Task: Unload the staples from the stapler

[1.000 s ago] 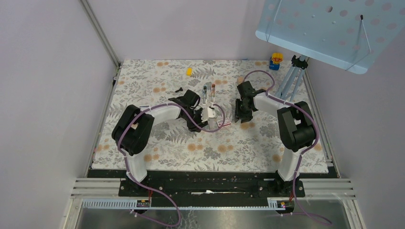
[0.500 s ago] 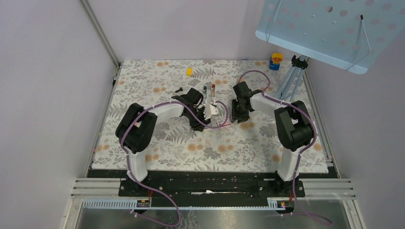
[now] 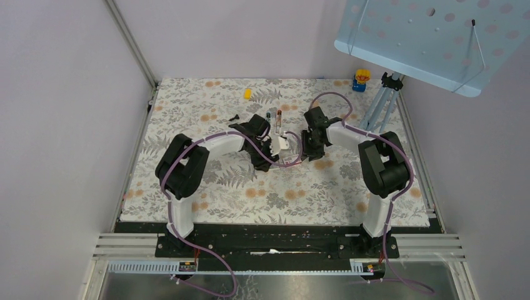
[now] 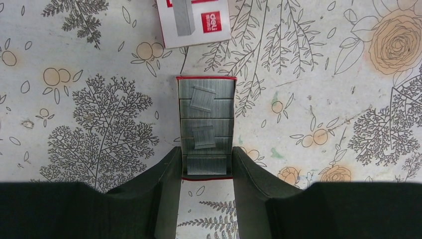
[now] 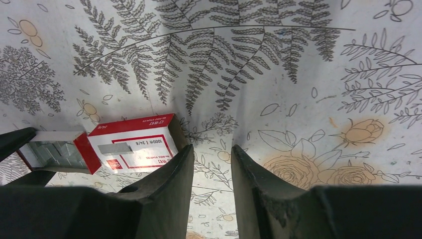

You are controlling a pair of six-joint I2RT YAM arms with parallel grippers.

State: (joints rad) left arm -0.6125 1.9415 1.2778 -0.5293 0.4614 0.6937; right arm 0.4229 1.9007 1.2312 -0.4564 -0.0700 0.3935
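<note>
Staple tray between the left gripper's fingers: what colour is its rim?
Red; the staple tray shows best in left wrist view.

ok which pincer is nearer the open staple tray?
Left. The left pincer flanks the near end of the staple tray; the right pincer sits beyond the box sleeve beside it.

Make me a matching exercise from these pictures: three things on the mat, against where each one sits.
1 staple tray
2 red-and-white box sleeve
3 yellow block

A near the far edge of the mat
B between the fingers of the left gripper
C flat on the mat beside the right gripper

Pairs: 1-B, 2-C, 3-A.
</note>
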